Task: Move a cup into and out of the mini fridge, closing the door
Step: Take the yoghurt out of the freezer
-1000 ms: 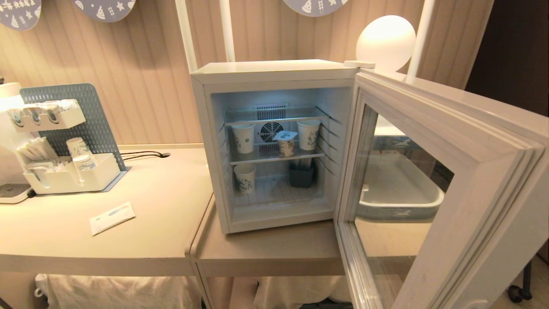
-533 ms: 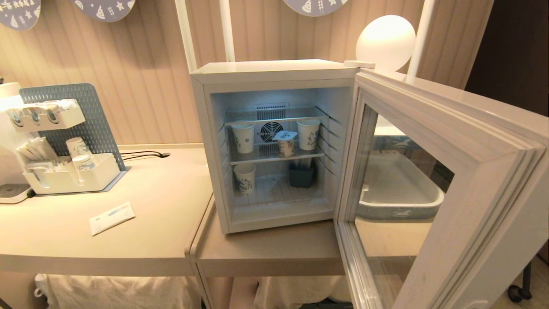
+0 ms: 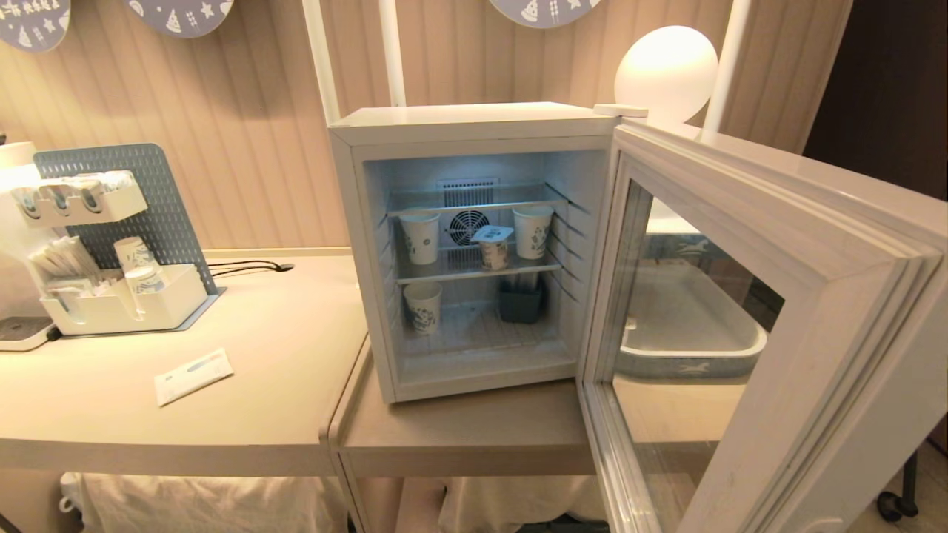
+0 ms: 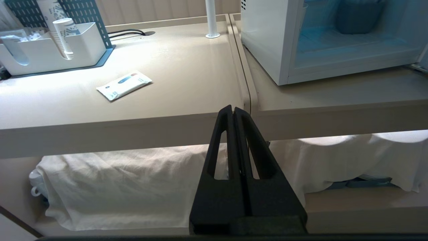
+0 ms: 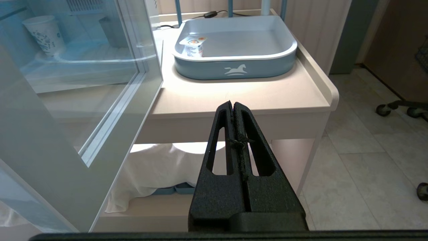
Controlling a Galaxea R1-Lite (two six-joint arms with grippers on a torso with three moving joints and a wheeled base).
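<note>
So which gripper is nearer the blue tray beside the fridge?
Right. The right gripper hangs shut off the table's front edge, directly facing the blue tray. The left gripper, also shut, sits before the table seam left of the fridge, farther away.

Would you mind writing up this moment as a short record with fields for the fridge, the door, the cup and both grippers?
mini fridge: white, on the counter, interior lit
door: swung wide open toward the robot's right
cup: foil-lidded, on the middle wire shelf, between two taller paper cups
lower shelf: one paper cup and a dark bin
blue tray: on the counter beyond the door, holding a small orange-lidded cup
left gripper: shut, empty, below the counter edge
right gripper: shut, empty, before the counter, beside the open door
</note>
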